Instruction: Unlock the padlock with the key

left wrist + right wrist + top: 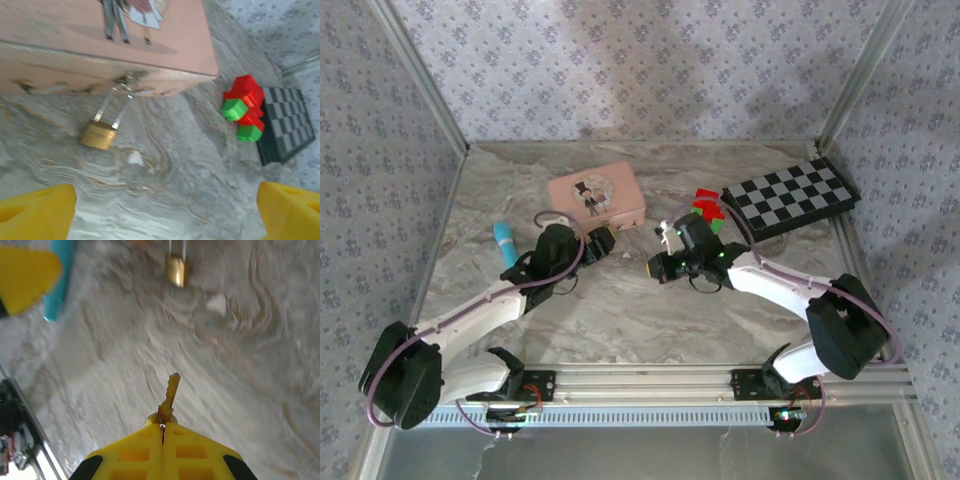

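A small brass padlock (100, 134) lies on the marble table, its silver shackle hooked through the hasp on the front of the pink illustrated box (100, 45). My left gripper (167, 210) hovers just in front of it, open, with the yellow fingertips (37, 212) far apart and nothing between them. My right gripper (162, 426) is shut on the head of a brass key (170, 392). The key's blade sticks out forward and points toward the padlock (175, 270), some way short of it. From above, the left gripper (600, 243) and right gripper (655, 268) face each other below the box (595, 195).
Red and green blocks (245, 107) sit right of the box, beside a black-and-white chessboard (790, 197). A teal cylinder (506, 243) lies left of the left arm. Patterned walls enclose the table on three sides.
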You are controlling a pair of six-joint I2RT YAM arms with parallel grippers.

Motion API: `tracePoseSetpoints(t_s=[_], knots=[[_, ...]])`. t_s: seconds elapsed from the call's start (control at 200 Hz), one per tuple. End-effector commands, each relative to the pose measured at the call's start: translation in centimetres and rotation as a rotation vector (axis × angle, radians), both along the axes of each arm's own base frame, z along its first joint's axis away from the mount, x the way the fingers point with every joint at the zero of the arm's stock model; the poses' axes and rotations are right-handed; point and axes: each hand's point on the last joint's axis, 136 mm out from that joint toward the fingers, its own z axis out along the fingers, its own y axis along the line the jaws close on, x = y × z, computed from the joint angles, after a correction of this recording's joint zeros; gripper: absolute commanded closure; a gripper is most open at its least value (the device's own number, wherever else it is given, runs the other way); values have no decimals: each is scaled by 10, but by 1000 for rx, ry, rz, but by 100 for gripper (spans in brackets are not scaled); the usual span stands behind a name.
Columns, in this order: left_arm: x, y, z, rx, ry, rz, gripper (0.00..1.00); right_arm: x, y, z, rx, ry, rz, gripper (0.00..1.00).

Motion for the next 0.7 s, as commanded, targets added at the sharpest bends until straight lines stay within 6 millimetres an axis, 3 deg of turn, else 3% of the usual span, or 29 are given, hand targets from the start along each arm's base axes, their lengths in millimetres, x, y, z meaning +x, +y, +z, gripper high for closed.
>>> tracePoseSetpoints(t_s=[0.0, 0.13, 0.36, 0.695], knots=[[7, -33, 43, -143, -58, -66, 12, 2, 19, 47, 173, -97, 129, 100], [8, -45, 57, -180, -72, -104, 18, -1, 26, 68, 191, -140, 228, 100], [9, -60, 61, -247, -46, -144, 34, -8, 26, 75, 150, -166, 305, 100], [7, -68, 62, -288, -24, -166, 52, -1, 29, 79, 142, -213, 291, 100]])
